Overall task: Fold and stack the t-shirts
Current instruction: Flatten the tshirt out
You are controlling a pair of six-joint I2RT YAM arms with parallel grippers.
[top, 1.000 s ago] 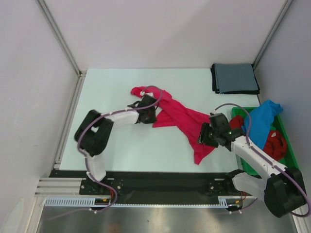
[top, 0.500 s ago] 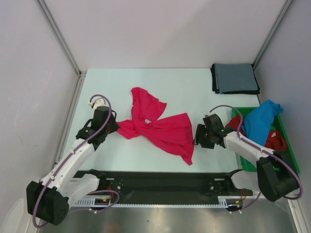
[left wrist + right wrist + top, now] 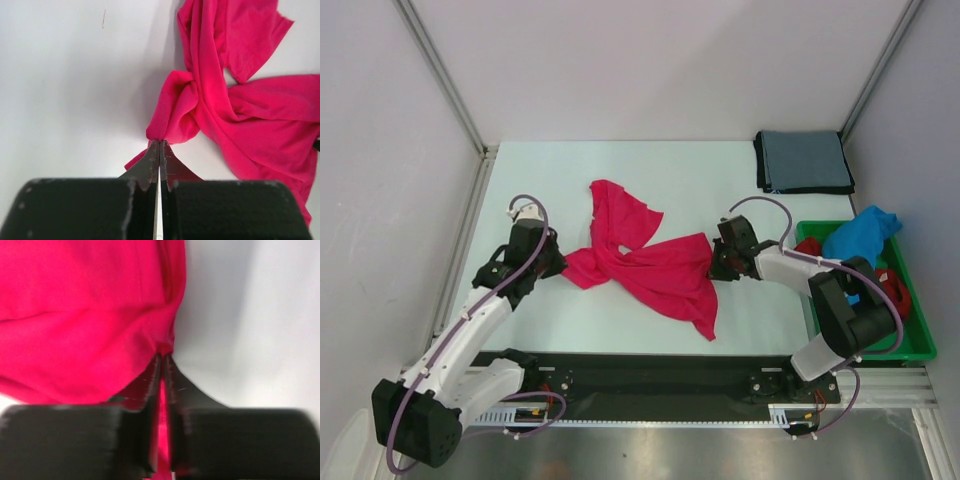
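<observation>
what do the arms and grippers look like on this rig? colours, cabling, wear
The left arm and right arm match: white link shells, black joint housings, black bases. A lilac cable runs loosely along each. The left gripper and right gripper each have two black fingers tapering to thin tips; the left's edges show pale scuffs.

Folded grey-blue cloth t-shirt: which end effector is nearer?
Right. The right end effector sits near-left of the folded grey-blue cloth t-shirt, gripping the bright pink-red cloth t-shirt; left end effector is far left.
</observation>
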